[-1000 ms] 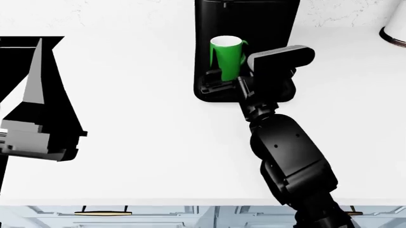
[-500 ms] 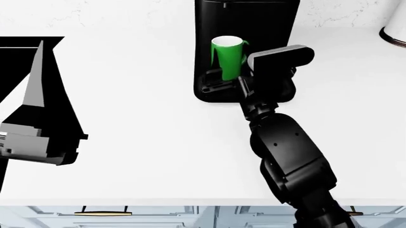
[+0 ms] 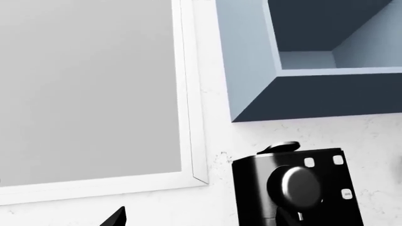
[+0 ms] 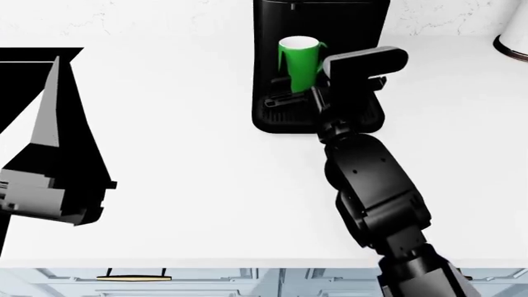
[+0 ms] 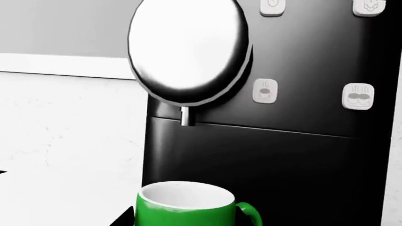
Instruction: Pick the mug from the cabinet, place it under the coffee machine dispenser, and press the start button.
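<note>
- Green mug: seen upright in the head view, over the ribbed drip tray of the black coffee machine; whether its base is resting on the tray cannot be told.
- Silver dispenser dome: in the right wrist view its small nozzle is directly above the mug's white rim, with a clear gap between.
- Right gripper: close beside the mug; the fingers are hidden, so opening and hold cannot be told.
- Left gripper: empty, at the left of the head view; its wrist camera faces the wall cabinet and the machine.
- Step judged in hand: placing the mug. The rim is best kept centred under the nozzle and lowered level before release.
- Start button: several white buttons are shown; which one starts cannot be told.
</note>
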